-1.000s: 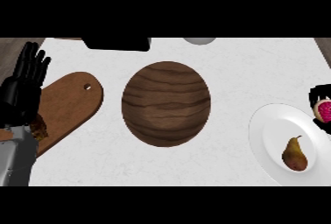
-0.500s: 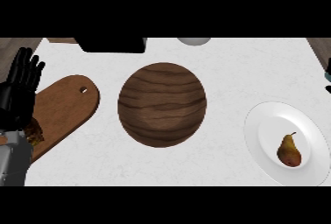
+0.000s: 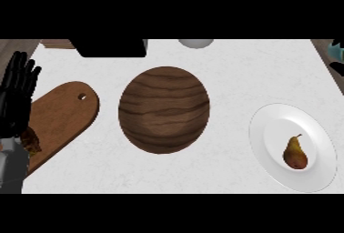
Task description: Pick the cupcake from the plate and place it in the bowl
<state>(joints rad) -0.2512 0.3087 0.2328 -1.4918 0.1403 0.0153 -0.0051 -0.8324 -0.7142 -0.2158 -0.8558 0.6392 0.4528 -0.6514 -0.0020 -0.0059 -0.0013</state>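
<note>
Left hand (image 3: 17, 98) is resting at the left edge, fingers straight and holding nothing, lying over the end of a wooden cutting board (image 3: 64, 120). The wooden bowl (image 3: 164, 115) is sitting mid-counter, nothing showing inside it. The white plate (image 3: 269, 136) is lying to its right, carrying only a pear (image 3: 295, 153). The cupcake is partly showing at the right edge, in the right hand. A dark shape at the right edge is the right hand

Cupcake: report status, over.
Left robot hand open, resting at left edge. Right robot hand just a sliver at right edge. Cupcake partly visible in right hand; plate holds only pear, bowl bare.
</note>
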